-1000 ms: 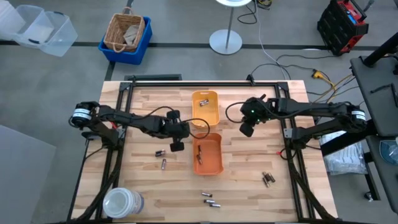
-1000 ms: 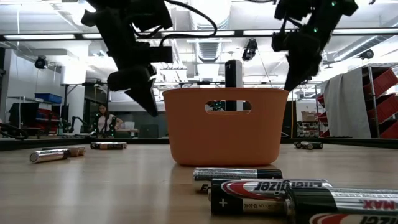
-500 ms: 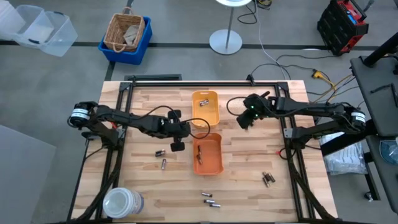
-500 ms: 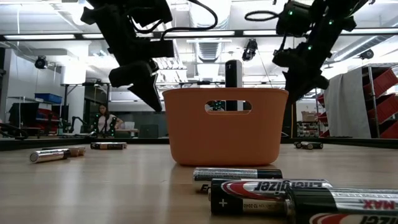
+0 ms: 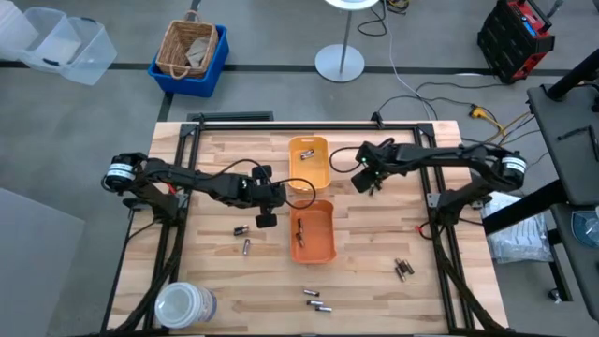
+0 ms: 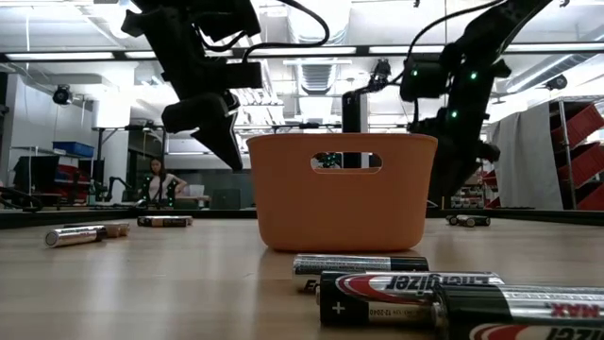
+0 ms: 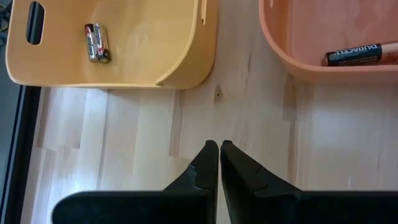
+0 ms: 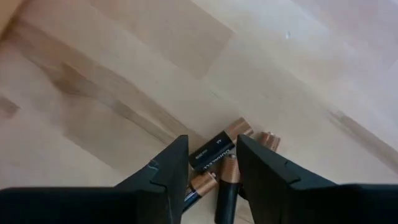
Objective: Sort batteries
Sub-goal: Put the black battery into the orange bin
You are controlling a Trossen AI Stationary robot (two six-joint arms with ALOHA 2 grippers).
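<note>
Batteries lie loose on the wooden table (image 5: 215,281): a few (image 5: 243,239) left of the orange tray (image 5: 313,234), three near the front edge, a cluster (image 5: 401,270) at the right. Two batteries (image 7: 97,42) lie in the yellow tray (image 5: 309,161) and two batteries lie in the orange tray. My left gripper (image 7: 219,146) is shut on nothing, above the bare table left of the two trays. My right gripper (image 8: 213,146) is open, low beside the yellow tray's right side, its fingers on either side of a small cluster of batteries (image 8: 217,149). My right gripper comes down from above onto the cluster. A black battery with a copper end (image 8: 239,129) lies in the gap between the open fingers (image 8: 171,168). Other batteries lie partly hidden behind the fingers. I cannot tell whether the fingers touch any of them.
A clear lidded jar (image 5: 183,305) stands at the table's front left corner. Black frame rails (image 5: 178,187) run along the table's left and right sides. The floor beyond the far edge holds a blue crate with a basket (image 5: 190,51) and a lamp base (image 5: 339,62).
My right gripper has gone toward the table's far edge and left, toward the yellow tray, and has come down close to the table. My left gripper stays where it was.
</note>
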